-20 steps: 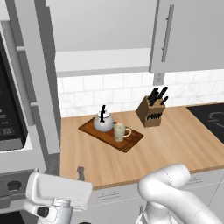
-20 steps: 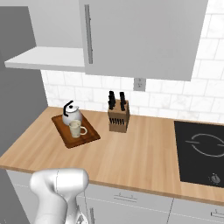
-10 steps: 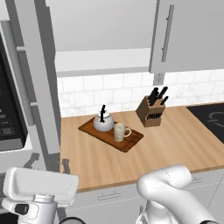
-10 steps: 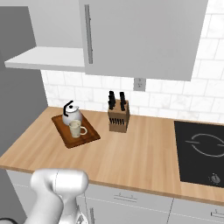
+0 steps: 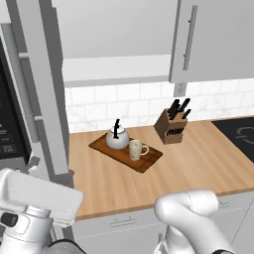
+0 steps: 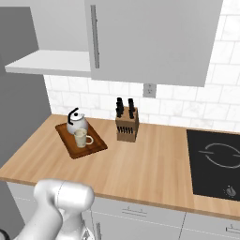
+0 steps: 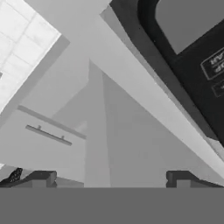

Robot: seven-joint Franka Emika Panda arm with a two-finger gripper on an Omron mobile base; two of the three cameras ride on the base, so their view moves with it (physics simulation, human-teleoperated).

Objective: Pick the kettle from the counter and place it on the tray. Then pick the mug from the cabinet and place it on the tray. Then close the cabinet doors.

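Two dark tips of the pincer (image 7: pixel 111 180) stand wide apart at the bottom of the hand view with nothing between them, facing a flat grey panel beside the dark oven (image 7: pixel 188 48). Over the last second the hand has slid leftward along the counter front, in the left base view, toward the left cabinet door (image 5: pixel 47 89), which stands swung out beside the oven column. Beyond it, on the counter (image 5: pixel 198 154), the tray (image 5: pixel 149 159) already carries the kettle (image 5: pixel 117 139) and, just beside it, the mug (image 5: pixel 135 150), so both placing steps look done. A knife block (image 5: pixel 171 128) stands near the wall. Farther up, the cabinet (image 5: pixel 114 69) shows its bare shelf, while the right cabinet door (image 5: pixel 218 39) looks shut. By my judgement, closing the left door is the step in hand.
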